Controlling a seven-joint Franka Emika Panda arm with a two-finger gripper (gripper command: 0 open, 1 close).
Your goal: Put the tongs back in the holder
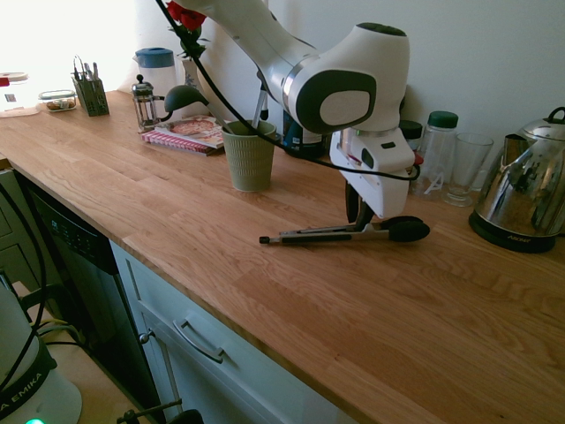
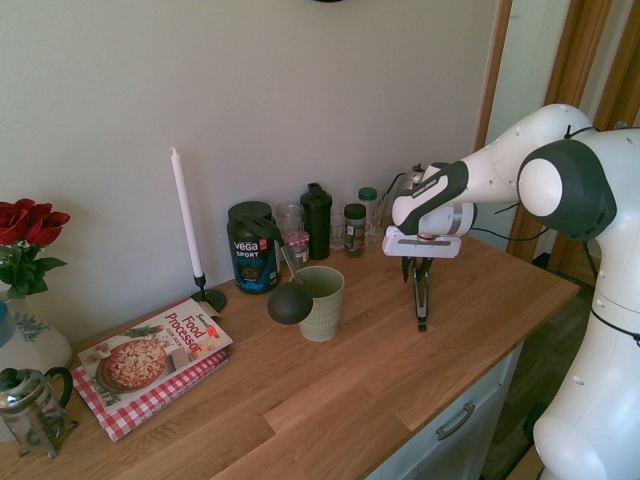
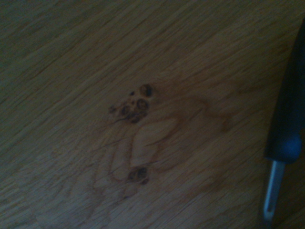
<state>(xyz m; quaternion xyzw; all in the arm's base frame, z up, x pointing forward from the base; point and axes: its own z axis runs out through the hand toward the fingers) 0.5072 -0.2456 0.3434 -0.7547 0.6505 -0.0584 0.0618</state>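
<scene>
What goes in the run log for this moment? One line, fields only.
phase: grasping | gripper: down at tongs, grip unclear | tongs: flat on counter | holder: upright, ladle inside | tongs in holder: no

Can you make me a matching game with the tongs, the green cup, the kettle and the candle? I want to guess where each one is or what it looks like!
Things:
1. tongs
2. green cup
3. kettle
4. candle

Clues:
A. shiny silver, at the far end of the counter
B. tall, white, standing by the wall
C. lying flat on the wooden counter under the gripper
D. ribbed, with a black ladle leaning in it

Pairs: 1-C, 2-D, 3-A, 4-B
</scene>
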